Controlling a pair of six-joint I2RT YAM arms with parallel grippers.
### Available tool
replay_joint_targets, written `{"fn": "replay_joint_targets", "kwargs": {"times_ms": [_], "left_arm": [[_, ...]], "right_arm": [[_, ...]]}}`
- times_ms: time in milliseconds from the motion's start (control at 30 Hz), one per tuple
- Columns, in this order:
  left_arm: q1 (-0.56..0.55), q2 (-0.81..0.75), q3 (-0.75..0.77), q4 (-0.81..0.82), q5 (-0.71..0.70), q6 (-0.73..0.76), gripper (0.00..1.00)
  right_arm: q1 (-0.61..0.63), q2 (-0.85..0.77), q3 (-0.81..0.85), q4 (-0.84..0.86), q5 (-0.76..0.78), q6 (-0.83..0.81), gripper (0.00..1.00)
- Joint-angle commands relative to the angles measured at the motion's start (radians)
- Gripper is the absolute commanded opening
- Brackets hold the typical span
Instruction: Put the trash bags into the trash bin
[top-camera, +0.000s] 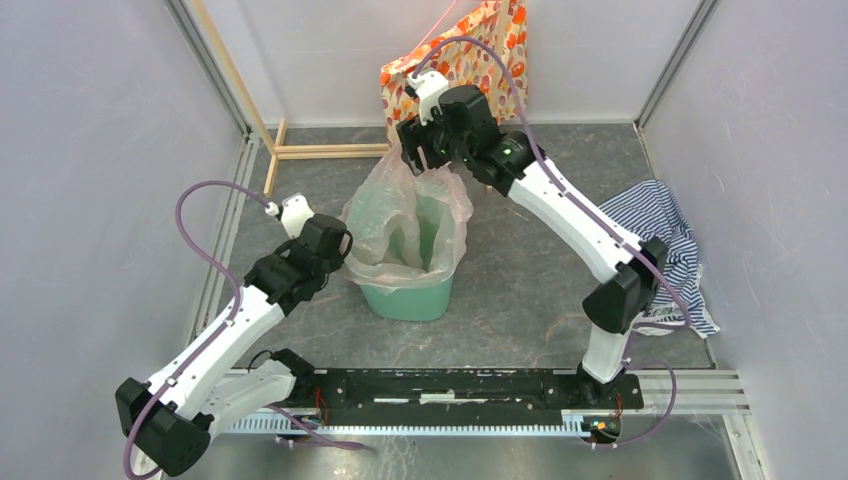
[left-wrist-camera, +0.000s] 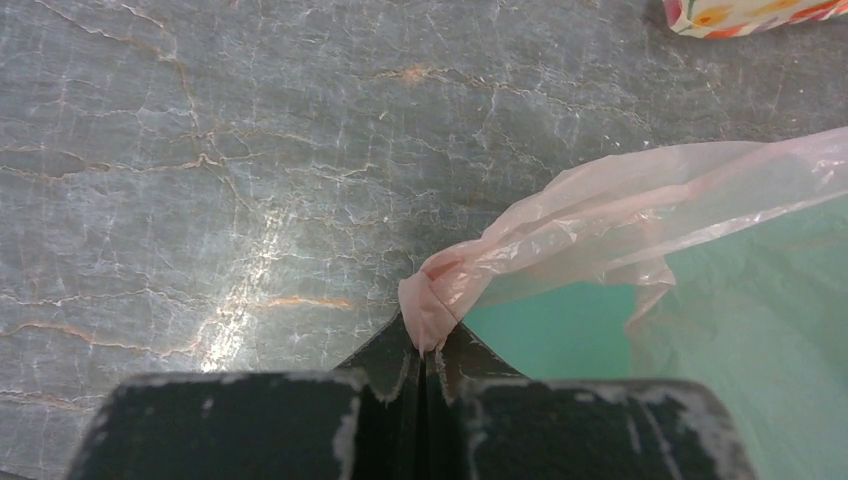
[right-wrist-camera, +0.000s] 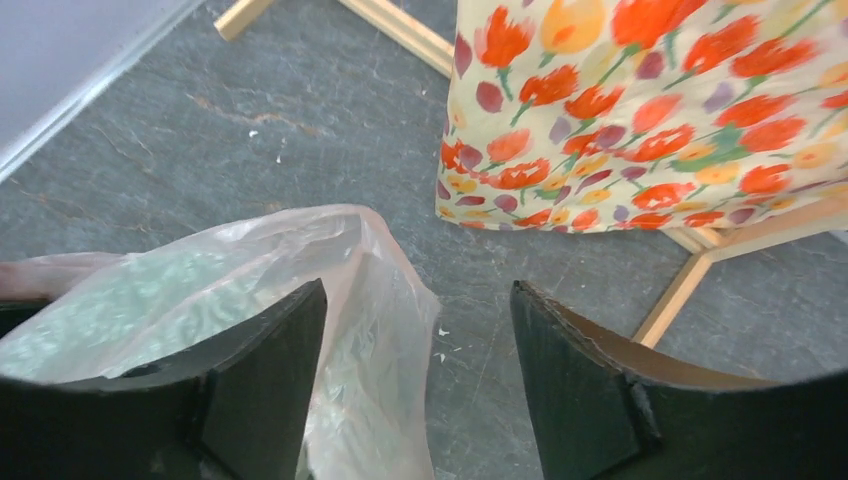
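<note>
- The trash bag (top-camera: 405, 215) is sitting partly inside the trash bin (top-camera: 410, 295), which is standing mid-bench (top-camera: 520, 260). Its mouth is billowing above the rim.
- The left hand (left-wrist-camera: 428, 345) is pinching a bunched piece of the bag's edge at the bin's left side, fingers pressed together on the film.
- The right hand (right-wrist-camera: 420, 300) is hovering spread at the bag's far edge, gripping nothing.
- In my judgement the job is partway done, with the loose upper film not yet settled in.
</note>
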Motion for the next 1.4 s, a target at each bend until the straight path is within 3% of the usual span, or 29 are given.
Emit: {"fn": "replay_joint_targets", "kwargs": {"times_ms": [0,233,433,567,767,967,1167,1367], "left_arm": [[0.003,-0.02,-0.002,0.05,0.024,0.035,0.02],[0.003,-0.018,0.006,0.051,0.037,0.04,0.02],[0.003,-0.005,0.019,0.05,0.041,0.047,0.02],[0.003,0.003,0.027,0.051,0.044,0.051,0.02],[0.003,0.011,0.033,0.051,0.04,0.056,0.02],[0.003,0.011,0.036,0.045,0.038,0.061,0.02],[0.003,0.011,0.039,0.042,0.035,0.064,0.02],[0.003,0.01,0.042,0.034,0.031,0.064,0.02]], "right_arm": [[-0.004,-0.118,0.06,-0.029,0.01,0.011,0.77],[0.008,-0.209,0.049,-0.118,0.02,-0.014,0.84],[0.034,-0.277,0.015,-0.22,0.1,-0.031,0.84],[0.048,-0.329,-0.035,-0.251,0.074,-0.039,0.86],[0.127,-0.319,-0.011,-0.312,0.116,-0.036,0.87],[0.152,-0.353,-0.086,-0.314,0.152,-0.015,0.84],[0.222,-0.363,-0.004,-0.315,0.199,-0.003,0.88],[0.293,-0.362,-0.035,-0.286,0.27,-0.002,0.9]]}}
